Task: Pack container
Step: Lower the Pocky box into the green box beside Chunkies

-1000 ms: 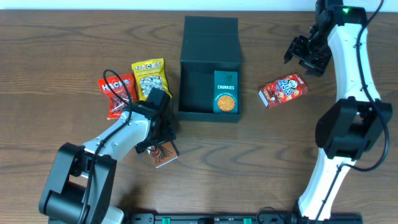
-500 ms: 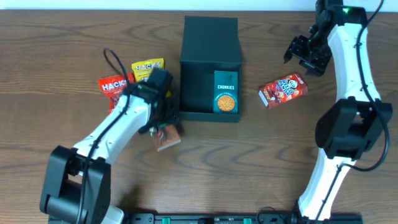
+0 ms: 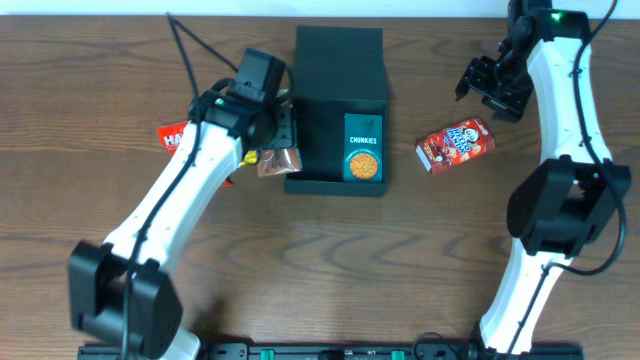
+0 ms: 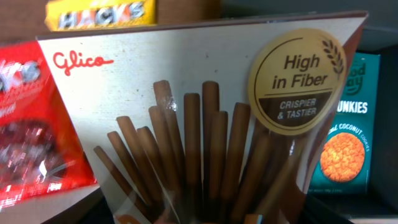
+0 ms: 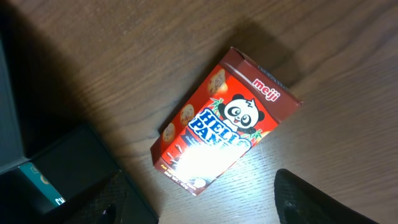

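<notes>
The dark teal container point(image 3: 337, 100) stands open at the table's middle back, lid flap folded back, with a teal Chunkies carton point(image 3: 363, 147) inside at its right. My left gripper point(image 3: 277, 150) is shut on a brown Glico biscuit-stick box point(image 3: 277, 161), held at the container's left wall. That box fills the left wrist view point(image 4: 205, 124), with the Chunkies carton point(image 4: 346, 146) behind it. My right gripper point(image 3: 488, 85) is open and empty, held above a red Hello Panda box point(image 3: 456, 144), which shows in the right wrist view point(image 5: 221, 134).
A red Hacks packet point(image 3: 172, 135) lies left of the container, mostly hidden under my left arm. In the left wrist view a yellow Hacks packet point(image 4: 102, 14) and the red one point(image 4: 31, 124) lie behind the held box. The container's corner point(image 5: 68, 162) shows by the Hello Panda box.
My left gripper has lifted the Glico box from the table's front left and carried it back and right to the container's left wall. The right arm has not moved.
</notes>
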Action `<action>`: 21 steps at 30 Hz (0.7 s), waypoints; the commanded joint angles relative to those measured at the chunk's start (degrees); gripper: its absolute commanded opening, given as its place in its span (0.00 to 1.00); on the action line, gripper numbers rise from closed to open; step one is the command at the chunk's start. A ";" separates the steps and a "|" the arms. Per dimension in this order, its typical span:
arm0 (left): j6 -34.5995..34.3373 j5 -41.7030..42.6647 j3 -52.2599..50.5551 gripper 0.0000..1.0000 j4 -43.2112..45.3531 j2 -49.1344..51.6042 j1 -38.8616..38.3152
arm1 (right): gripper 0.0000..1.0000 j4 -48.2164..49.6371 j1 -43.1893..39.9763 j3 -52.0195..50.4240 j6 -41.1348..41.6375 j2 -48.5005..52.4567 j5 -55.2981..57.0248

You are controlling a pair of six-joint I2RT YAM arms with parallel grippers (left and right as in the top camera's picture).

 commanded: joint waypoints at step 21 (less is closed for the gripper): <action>6.56 0.00 21.77 0.81 -7.98 25.16 -6.19 | 0.79 0.13 -0.11 0.07 -0.83 0.07 -0.02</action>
